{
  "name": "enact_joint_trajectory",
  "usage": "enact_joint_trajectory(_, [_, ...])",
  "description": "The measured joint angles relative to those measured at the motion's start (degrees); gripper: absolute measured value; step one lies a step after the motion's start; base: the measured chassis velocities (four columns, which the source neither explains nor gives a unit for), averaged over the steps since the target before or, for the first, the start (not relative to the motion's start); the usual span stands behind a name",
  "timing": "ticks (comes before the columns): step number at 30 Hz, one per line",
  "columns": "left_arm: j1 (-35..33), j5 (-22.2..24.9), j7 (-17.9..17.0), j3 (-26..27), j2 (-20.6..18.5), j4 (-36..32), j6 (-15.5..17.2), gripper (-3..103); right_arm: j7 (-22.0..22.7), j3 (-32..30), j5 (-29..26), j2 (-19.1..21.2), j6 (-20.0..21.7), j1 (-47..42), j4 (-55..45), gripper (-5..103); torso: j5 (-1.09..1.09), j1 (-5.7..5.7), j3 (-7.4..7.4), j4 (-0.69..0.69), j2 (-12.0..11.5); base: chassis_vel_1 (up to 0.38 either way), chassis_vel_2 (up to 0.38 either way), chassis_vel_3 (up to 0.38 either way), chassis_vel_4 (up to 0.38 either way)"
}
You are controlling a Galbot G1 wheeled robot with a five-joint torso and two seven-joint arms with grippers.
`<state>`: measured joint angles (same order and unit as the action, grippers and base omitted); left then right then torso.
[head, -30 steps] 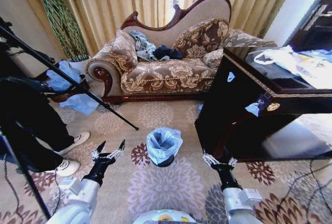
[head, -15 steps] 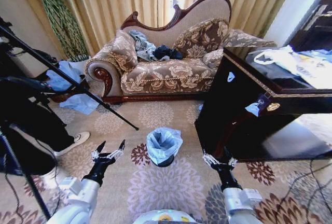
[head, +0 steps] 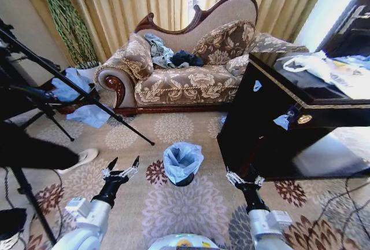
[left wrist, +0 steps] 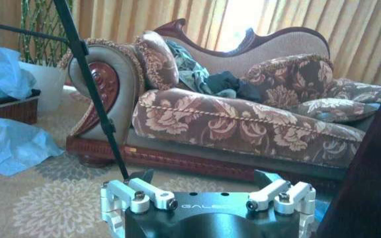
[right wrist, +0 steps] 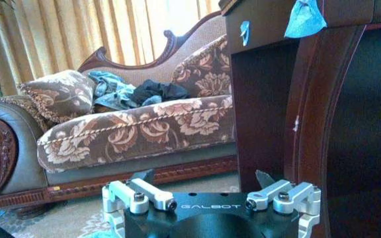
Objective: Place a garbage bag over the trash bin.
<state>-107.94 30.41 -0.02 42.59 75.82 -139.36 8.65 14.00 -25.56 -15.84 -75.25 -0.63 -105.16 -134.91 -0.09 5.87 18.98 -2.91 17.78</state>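
On the carpet's left side, the left gripper hovers, jaws spread, empty. At centre, the garbage bag already lines the trash bin. Right gripper likewise spread; task appears complete.

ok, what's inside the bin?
The bag lines the bin and drapes over its rim. Its folds hide the bottom, so any contents can't be seen.

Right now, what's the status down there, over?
Left gripper open, right gripper open, both low and empty. Garbage bag already lining trash bin. Bin between the grippers.
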Motion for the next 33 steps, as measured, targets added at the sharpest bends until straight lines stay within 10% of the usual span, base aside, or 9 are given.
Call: enact_joint_trajectory(33, [0.00, 0.00, 0.00, 0.00, 0.00, 0.00, 0.00, 100, 0.00, 0.00, 0.00, 0.00, 0.00, 0.00, 0.00, 100, 0.00, 0.00, 0.00, 0.00, 0.00, 0.000, 0.000, 0.000, 0.000])
